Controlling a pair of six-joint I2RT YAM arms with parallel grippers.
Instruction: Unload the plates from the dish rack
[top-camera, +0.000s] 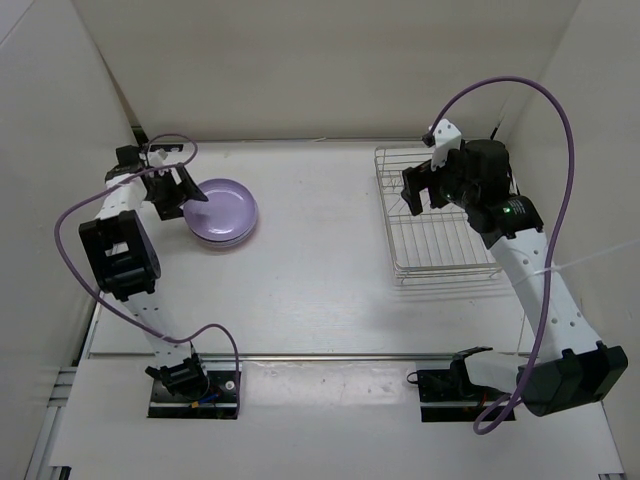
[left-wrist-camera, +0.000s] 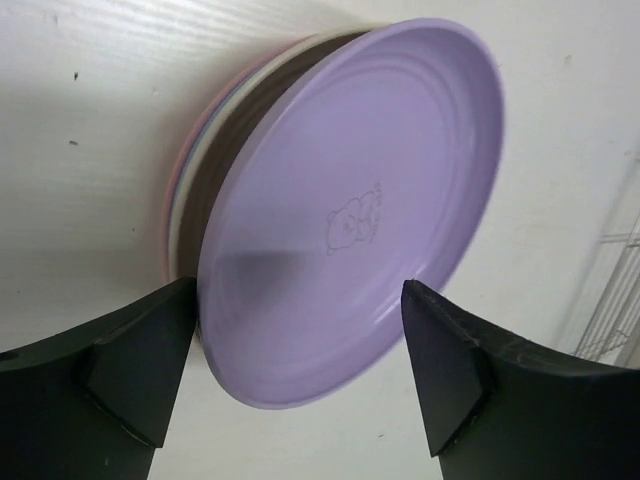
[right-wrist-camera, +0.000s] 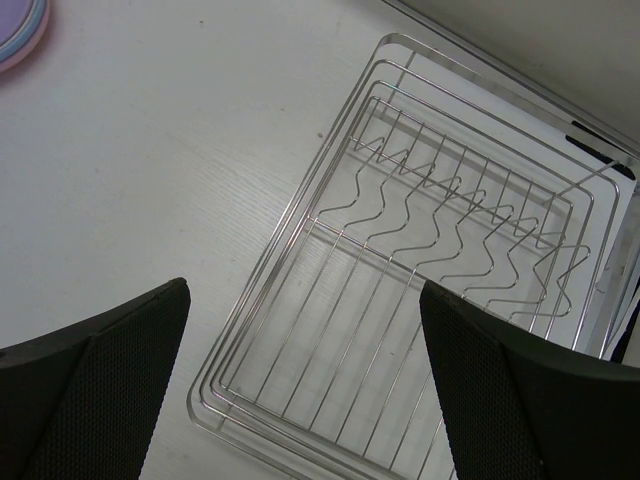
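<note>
The lavender plate (top-camera: 228, 210) lies on top of a stack at the table's left; in the left wrist view it (left-wrist-camera: 350, 200) fills the middle of the frame. The cream, blue and pink rims (left-wrist-camera: 190, 180) of the plates under it show at its left. My left gripper (top-camera: 190, 194) is open and holds nothing, its fingers either side of the plate's near edge (left-wrist-camera: 300, 295). The dish rack (top-camera: 440, 225) stands at the right with no plates in it. My right gripper (top-camera: 418, 195) is open above the rack's left side (right-wrist-camera: 303, 292). The rack's wire rim (right-wrist-camera: 296, 215) and prongs show below it.
White walls enclose the table at the left, back and right. Purple cables (top-camera: 70, 215) loop off both arms. A metal rail (top-camera: 330, 356) runs along the table's near edge. The stack's edge shows in the right wrist view's top left corner (right-wrist-camera: 18, 35).
</note>
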